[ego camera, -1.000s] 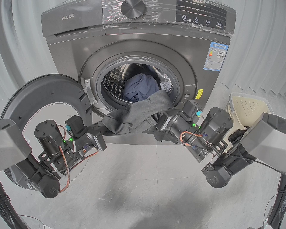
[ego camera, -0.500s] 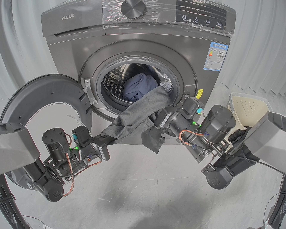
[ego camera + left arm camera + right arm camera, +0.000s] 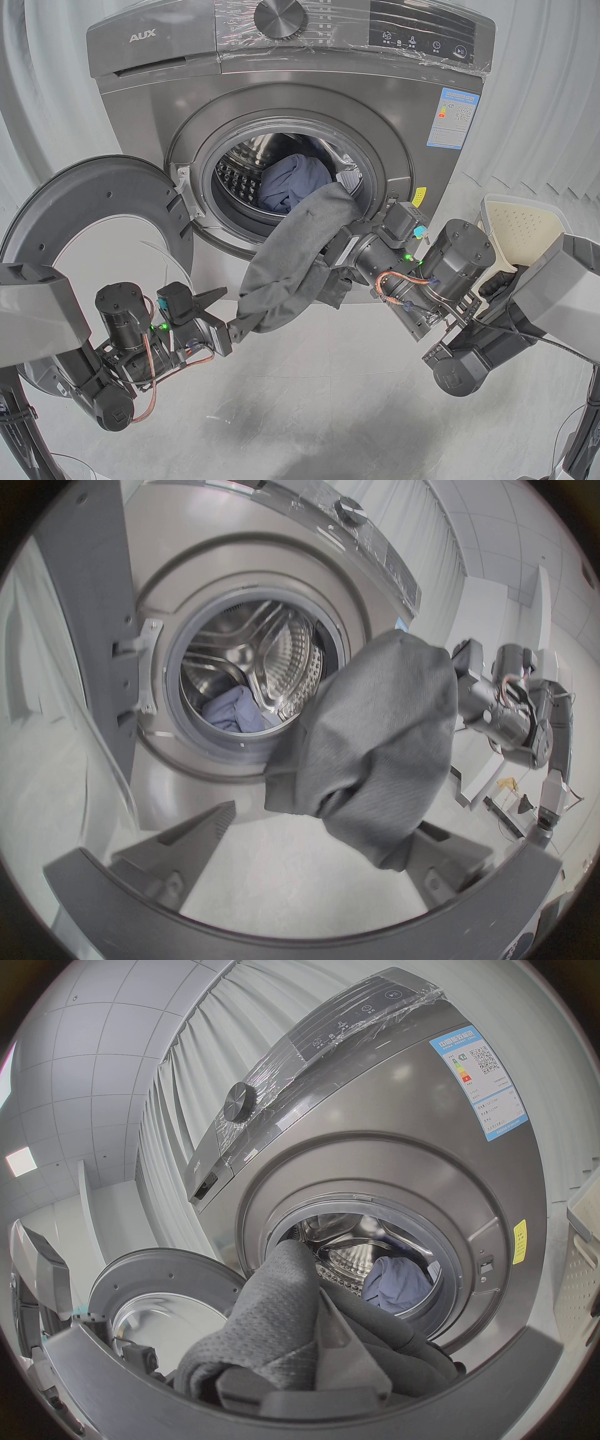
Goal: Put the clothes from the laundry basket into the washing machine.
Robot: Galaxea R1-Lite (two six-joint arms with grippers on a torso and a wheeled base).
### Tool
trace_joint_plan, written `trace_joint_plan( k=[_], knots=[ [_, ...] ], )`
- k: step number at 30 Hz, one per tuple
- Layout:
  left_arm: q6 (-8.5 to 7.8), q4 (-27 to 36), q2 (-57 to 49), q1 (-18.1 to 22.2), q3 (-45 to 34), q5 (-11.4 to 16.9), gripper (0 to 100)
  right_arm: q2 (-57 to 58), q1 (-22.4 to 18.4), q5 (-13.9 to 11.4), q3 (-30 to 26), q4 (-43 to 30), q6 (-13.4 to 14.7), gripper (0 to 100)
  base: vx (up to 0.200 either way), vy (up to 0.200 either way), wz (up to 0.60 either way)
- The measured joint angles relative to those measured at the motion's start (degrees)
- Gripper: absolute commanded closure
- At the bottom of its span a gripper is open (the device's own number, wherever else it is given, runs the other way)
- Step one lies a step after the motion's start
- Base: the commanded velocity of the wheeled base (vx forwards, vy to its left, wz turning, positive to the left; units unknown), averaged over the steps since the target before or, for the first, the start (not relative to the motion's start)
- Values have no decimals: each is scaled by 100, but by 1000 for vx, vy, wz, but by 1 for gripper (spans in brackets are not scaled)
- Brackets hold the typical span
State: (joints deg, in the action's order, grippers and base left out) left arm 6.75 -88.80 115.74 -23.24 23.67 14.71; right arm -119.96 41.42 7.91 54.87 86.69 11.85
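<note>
Leftmost, below the open door (image 3: 94,187), the left gripper (image 3: 230,309) is spread wide, one finger at the drooping end of the grey garment (image 3: 290,256). That garment hangs outside the washing machine (image 3: 281,94), clenched in the right gripper (image 3: 334,253); a blue garment (image 3: 292,181) lies in the drum, and the laundry basket (image 3: 522,228) stands far right.

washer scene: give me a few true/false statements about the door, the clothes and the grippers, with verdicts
1. The door is open. True.
2. A blue garment lies in the drum. True.
3. The grey garment is fully inside the drum. False: it hangs outside, before the opening, held by the right gripper.
4. The left gripper is shut. False: its fingers are spread.
5. The basket stands at the robot's left. False: it is at the right.
</note>
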Motion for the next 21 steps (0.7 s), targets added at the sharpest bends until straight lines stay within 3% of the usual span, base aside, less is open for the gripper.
trace_joint_plan(
  k=[2, 9, 21],
  knots=[
    [-60, 1, 105, -18, -129, 55, 0, 0, -28, -1, 4, -1, -2, 100, 0, 0, 0],
    [-616, -2, 356, -357, -500, 145, 0, -5, -116, -1, 4, -4, -4, 100, 0, 0, 0],
    [-602, -2, -542, -768, -844, 483, 0, -22, -207, 0, -38, -15, -4, 100, 0, 0, 0]
  ],
)
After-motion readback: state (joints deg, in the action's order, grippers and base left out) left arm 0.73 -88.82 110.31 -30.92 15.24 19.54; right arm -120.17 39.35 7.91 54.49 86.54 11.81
